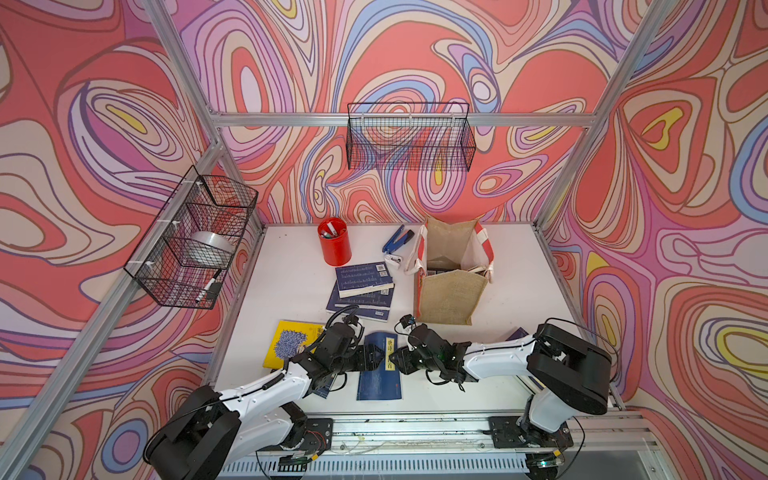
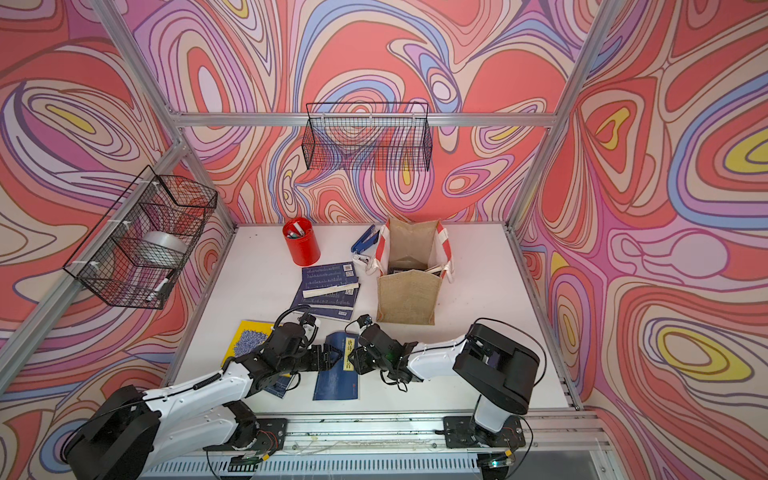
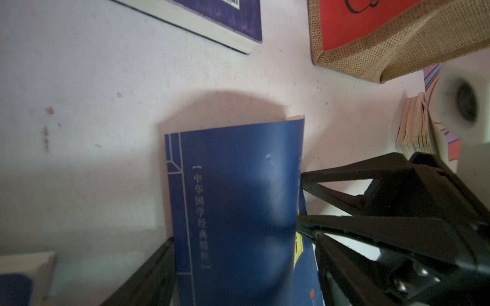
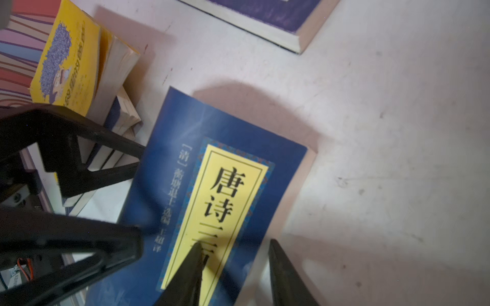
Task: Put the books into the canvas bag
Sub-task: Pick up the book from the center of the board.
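A navy blue book [image 1: 380, 380] [image 2: 336, 382] with a yellow label [image 4: 220, 201] lies at the table's front middle, its far end bowed upward [image 3: 233, 198]. My right gripper [image 1: 392, 359] [image 4: 234, 243] is shut on its right edge, one finger on the label and one at the page edge. My left gripper [image 1: 374, 357] [image 3: 242, 238] stands open at its left side, jaws either side of the raised part. The canvas bag [image 1: 451, 295] [image 2: 409, 297] stands open behind my right gripper. More books: a navy stack [image 1: 363, 286], a yellow one [image 1: 286, 343] [image 4: 69, 61].
A red pen cup [image 1: 334, 241] and a blue hand tool [image 1: 397, 241] sit at the back of the table. Wire baskets hang on the back wall [image 1: 409, 137] and the left frame [image 1: 195, 237]. Another book corner [image 1: 517, 333] shows by my right arm.
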### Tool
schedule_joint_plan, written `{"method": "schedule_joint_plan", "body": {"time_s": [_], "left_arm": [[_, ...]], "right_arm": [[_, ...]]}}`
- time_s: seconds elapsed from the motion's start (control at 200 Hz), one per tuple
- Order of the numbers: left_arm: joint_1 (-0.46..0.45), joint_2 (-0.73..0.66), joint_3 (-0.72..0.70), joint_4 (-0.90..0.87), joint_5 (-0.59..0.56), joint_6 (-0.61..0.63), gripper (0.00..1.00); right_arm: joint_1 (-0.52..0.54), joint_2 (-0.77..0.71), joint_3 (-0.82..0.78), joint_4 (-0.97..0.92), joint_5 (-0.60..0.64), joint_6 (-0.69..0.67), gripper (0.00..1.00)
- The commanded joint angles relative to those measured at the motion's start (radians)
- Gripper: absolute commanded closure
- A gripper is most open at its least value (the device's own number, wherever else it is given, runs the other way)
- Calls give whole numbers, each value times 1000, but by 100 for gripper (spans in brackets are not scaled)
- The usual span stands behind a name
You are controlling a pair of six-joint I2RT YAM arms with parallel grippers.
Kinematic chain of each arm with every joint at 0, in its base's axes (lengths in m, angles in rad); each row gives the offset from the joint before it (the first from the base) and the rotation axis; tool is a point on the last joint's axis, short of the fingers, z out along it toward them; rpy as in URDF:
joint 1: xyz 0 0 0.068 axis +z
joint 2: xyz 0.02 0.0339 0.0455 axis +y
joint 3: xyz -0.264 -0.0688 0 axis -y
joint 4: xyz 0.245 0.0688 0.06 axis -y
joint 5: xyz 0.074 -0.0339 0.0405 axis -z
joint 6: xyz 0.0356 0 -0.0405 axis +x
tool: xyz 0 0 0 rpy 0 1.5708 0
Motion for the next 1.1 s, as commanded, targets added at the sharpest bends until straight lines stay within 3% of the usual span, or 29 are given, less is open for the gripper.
{"method": "schedule_joint_plan", "body": {"time_s": [0.0,0.356,0.446,0.556,0.686,0.776,0.926,1.092], "left_arm": [[-32,-13,-23,64,225,-32,29],[-20,-121,-79,184,299,-67,33],[-19,-163,-87,158,275,-65,39],[-14,-204,-97,131,260,-63,53],[-8,-246,-99,111,253,-61,54],[-9,-288,-110,121,245,-70,49],[-6,-351,-110,95,235,-66,27],[-3,-348,-117,100,249,-67,16]], "right_arm": [[26,92,-5,-46,-125,-4,59],[23,159,25,-58,-144,-24,59],[21,161,27,-58,-144,-26,59],[14,163,22,-59,-145,-22,59],[11,166,18,-65,-143,-25,59],[13,171,21,-76,-140,-29,59],[11,178,17,-86,-136,-34,59],[10,184,11,-81,-134,-38,59]]}}
